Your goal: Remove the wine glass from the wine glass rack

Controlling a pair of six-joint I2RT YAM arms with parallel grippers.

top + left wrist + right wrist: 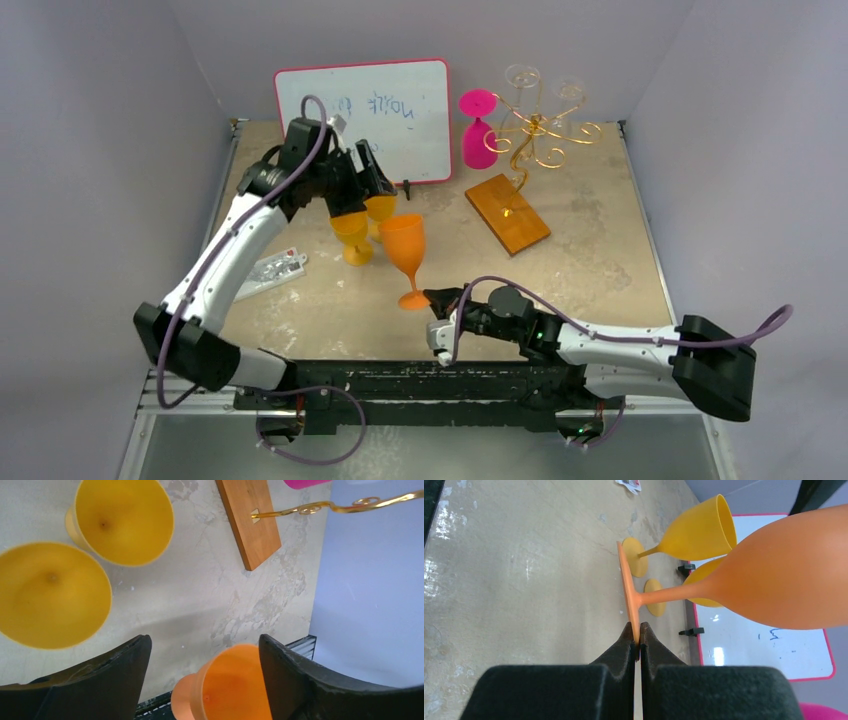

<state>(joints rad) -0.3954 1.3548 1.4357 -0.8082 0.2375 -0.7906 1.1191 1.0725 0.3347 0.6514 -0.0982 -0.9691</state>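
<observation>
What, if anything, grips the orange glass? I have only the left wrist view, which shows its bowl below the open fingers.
Observer: The right gripper pinches the orange glass by the edge of its foot, jaws shut on it.
Operator: Are any glasses on the wine glass rack?
Observer: A pink glass hangs upside down from it, foot up.
Operator: Just that one?
Observer: No, two clear glasses are on its arms too.
</observation>
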